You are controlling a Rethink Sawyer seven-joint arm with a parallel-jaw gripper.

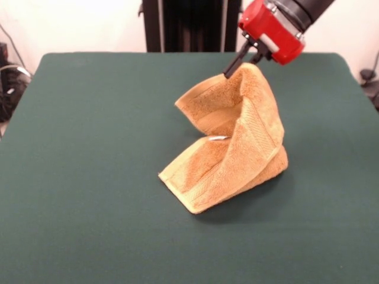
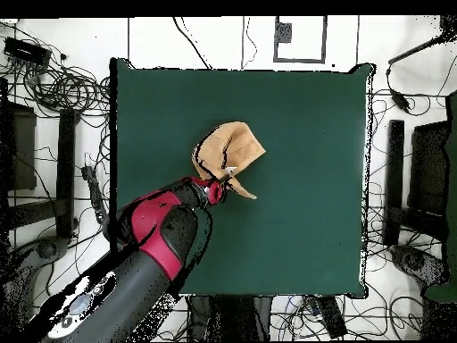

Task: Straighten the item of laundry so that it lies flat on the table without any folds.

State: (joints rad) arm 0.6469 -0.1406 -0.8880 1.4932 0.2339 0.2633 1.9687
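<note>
The mustard-tan towel [image 1: 237,142] is lifted by one edge and hangs in a folded, tent-like shape; its lower part rests on the dark green table [image 1: 89,177]. My gripper [image 1: 246,64], black fingers below a red wrist, is shut on the towel's top edge, well above the table. In the overhead view the towel [image 2: 234,150] shows as a crumpled bunch near the table's [image 2: 303,223] middle, with the gripper [image 2: 217,189] at its lower left side. The woven band runs down the hanging fold.
The robot's black pedestal [image 1: 189,23] stands behind the table's far edge. Cables and equipment [image 2: 54,89] lie on the floor around the table.
</note>
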